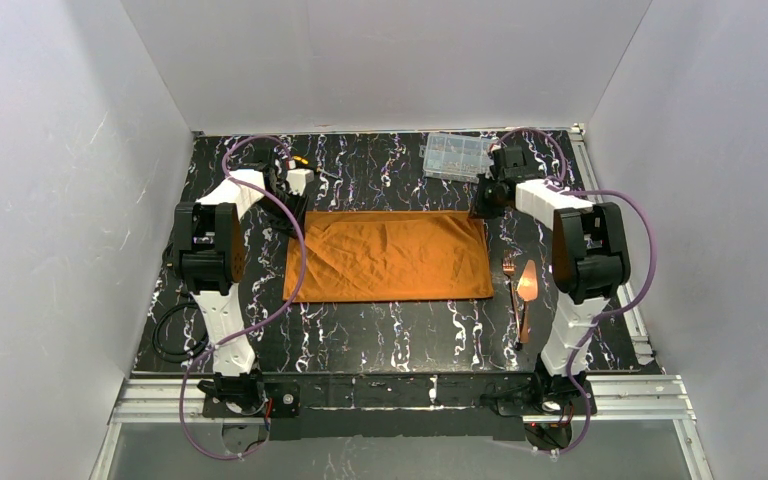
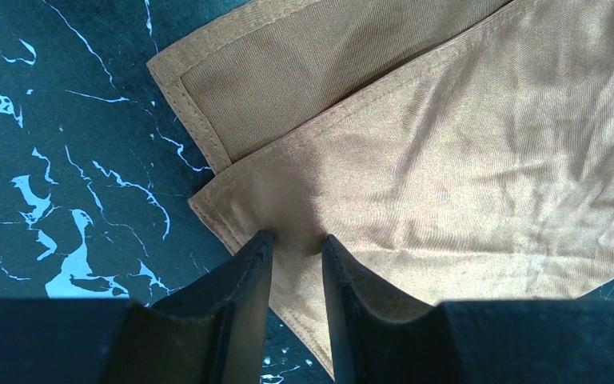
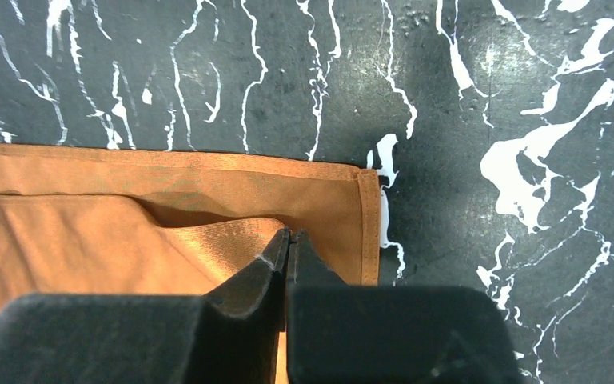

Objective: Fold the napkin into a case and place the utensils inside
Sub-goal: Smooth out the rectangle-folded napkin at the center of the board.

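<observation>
- Between our right fingers (image 3: 257, 274), clenched together, sits the lifted top-layer corner of the napkin (image 3: 88, 240).
- Our left fingers (image 2: 248, 276) straddle another corner, slightly parted; we cannot tell whether they grip.
- Well apart from both, the utensils (image 1: 520, 285) lie on the desk (image 1: 390, 325).

The napkin (image 1: 388, 256) lies on the desk (image 1: 380, 330) in two layers, spanning the stretch from the left jaws to the right jaws, with a far corner of its upper layer between each pair. The utensils (image 1: 520, 290) lie on the desk right of the napkin, nearer the arm bases than the right jaws. The compartment box (image 1: 456, 156) sits just behind and left of the right jaws.
</observation>
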### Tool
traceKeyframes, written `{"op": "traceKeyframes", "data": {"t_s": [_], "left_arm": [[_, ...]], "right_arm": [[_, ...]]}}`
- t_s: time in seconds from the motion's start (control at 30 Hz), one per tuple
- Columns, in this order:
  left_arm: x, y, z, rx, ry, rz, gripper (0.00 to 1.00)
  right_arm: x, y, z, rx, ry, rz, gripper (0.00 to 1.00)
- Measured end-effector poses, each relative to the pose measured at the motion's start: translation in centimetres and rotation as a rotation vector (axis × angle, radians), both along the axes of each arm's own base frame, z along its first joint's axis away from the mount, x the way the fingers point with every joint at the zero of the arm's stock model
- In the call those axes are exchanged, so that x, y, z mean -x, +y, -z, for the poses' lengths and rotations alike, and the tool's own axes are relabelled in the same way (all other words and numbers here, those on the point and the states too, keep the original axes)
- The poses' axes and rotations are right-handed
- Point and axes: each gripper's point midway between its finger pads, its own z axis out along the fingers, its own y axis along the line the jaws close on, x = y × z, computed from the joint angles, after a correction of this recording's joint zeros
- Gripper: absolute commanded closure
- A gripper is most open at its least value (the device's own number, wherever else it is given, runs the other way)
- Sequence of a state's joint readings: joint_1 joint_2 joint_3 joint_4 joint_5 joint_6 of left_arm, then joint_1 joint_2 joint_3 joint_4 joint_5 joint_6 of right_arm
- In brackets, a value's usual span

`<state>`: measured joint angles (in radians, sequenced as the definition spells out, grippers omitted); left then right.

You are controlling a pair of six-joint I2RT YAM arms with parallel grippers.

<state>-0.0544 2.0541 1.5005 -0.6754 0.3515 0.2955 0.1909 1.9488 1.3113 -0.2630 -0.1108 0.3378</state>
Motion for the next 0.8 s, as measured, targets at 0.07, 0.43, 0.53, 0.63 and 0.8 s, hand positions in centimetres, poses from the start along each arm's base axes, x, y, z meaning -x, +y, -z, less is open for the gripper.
{"op": "traceKeyframes", "data": {"t_s": [0.07, 0.43, 0.53, 0.63, 0.8], "left_arm": [[0.0, 0.0, 0.0, -0.001, 0.001, 0.001, 0.69], [-0.5, 0.6, -0.7, -0.033, -0.018, -0.013, 0.02], [-0.9, 0.7, -1.1, -0.039, -0.027, -0.027, 0.03], [-1.2, 0.7, -1.3, -0.043, -0.035, -0.036, 0.07], [-1.7, 0.9, -1.5, -0.053, -0.047, -0.058, 0.21]], "right_arm": [[-0.1, 0.0, -0.8, -0.004, -0.018, 0.002, 0.99], [0.5, -0.5, -2.0, 0.008, -0.042, 0.019, 0.99], [0.9, -1.0, -1.6, 0.031, -0.035, 0.035, 0.99], [1.2, -1.6, -2.0, 0.053, -0.045, 0.052, 0.99], [1.0, -2.1, -3.2, 0.073, -0.080, 0.069, 0.99]]}}
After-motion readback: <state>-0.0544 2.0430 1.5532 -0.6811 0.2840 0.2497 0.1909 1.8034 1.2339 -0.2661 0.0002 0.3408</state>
